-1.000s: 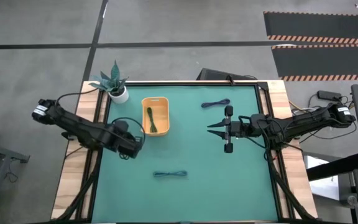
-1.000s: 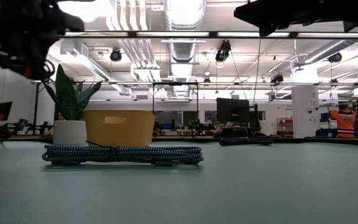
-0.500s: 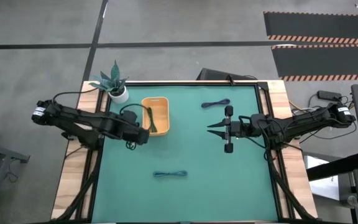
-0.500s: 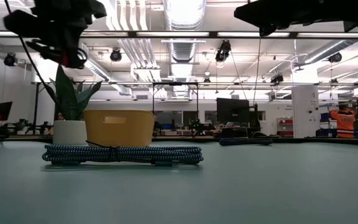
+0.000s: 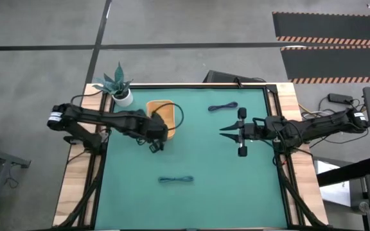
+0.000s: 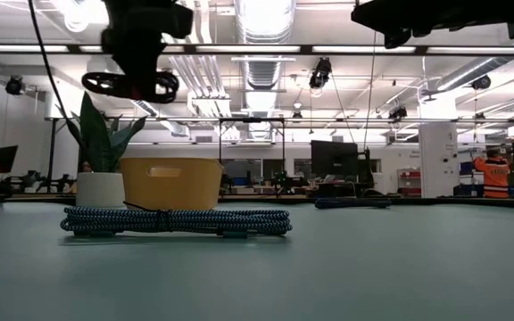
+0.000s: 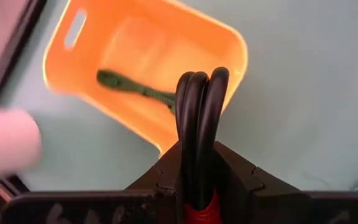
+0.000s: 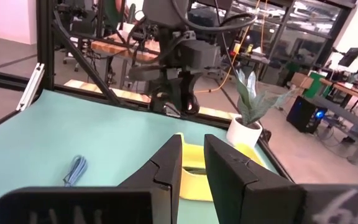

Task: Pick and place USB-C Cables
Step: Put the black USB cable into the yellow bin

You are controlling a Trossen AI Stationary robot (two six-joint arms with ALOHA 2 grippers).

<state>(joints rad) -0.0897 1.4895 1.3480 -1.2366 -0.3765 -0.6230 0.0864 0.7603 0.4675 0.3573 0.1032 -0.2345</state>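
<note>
My left gripper [image 5: 156,136] is shut on the black cable with red [image 7: 197,99] and hovers above the near left corner of the yellow tray [image 5: 161,108]. The dark green cable [image 7: 132,87] lies on the tray's floor. The teal-blue cable [image 5: 175,179] lies flat toward the table's near side, also visible in the low view [image 6: 175,220]. The blue-purple cable [image 5: 222,106] lies near the far edge. My right gripper [image 5: 223,131] waits right of centre, fingers a narrow gap apart, holding nothing. My left gripper pinches the black cable bundle between its two fingers [image 7: 229,168], from above and pointing down. Several strands pass side by side through the fingers. The looped end [image 7: 201,81] sticks out past the fingertips, and a red part [image 7: 194,214] shows farther back. The bundle is lifted clear above the tray.
A potted plant in a white pot [image 5: 122,95] stands at the far left corner, just left of the tray. The tray [image 6: 169,183] and the pot [image 6: 101,189] stand behind the teal-blue cable in the low view. Green mat [image 5: 198,160] lies open between the arms.
My left gripper, holding the black cable, has travelled toward the table's right and far edges, from left of the tray to above its near left corner. In the low view it crosses high above the table. The cables on the table have stayed put.
</note>
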